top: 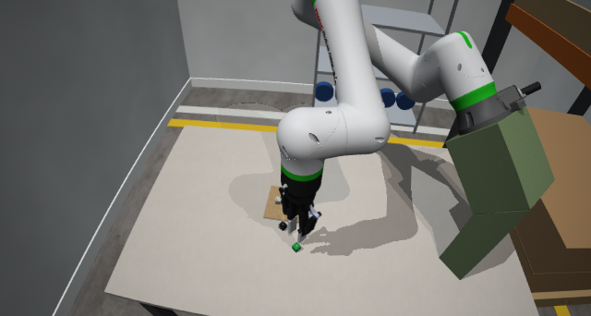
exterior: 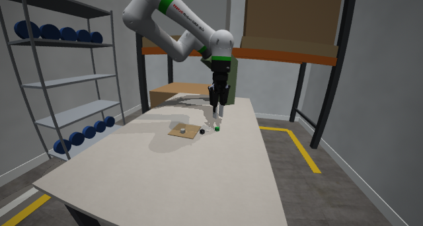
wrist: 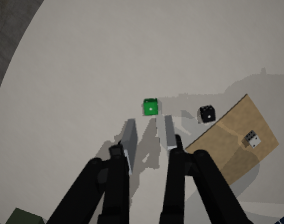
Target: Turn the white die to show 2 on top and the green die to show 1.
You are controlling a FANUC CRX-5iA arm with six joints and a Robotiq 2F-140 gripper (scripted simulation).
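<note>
Arm: its upper part [top: 343,43] [exterior: 193,19] is cut off by the top edge in both the top and exterior views, so you don't get the whole thing
Mat: the tan mat [top: 271,211] [exterior: 191,134] [wrist: 218,157] is partly hidden behind the gripper in the top view, and a black finger linkage covers some of it in the wrist view. Looks flat on the table [top: 208,261] [exterior: 198,173] [wrist: 93,60]
Pips: way too small to read in the top and exterior views, wrist view is the only one that helps
White die: the little white die [top: 278,200] [exterior: 182,131] [wrist: 253,139] sits on the mat, with dark pips on a bright face and several more on a shaded one. Can't swear to which face is up
Green die: bright green [top: 296,247] [exterior: 217,129] [wrist: 150,106], off the mat on the bare table. One pale pip on its big face in the wrist view, darker strip along one edge
Black die: black [top: 283,225] [exterior: 202,131] [wrist: 207,114] with pale pips, just beside the mat, between it and the green one
Gripper: the gripper [top: 296,236] [exterior: 218,116] [wrist: 150,127] is above the table near the green die, fingers a narrow gap apart, nothing gripped
</note>
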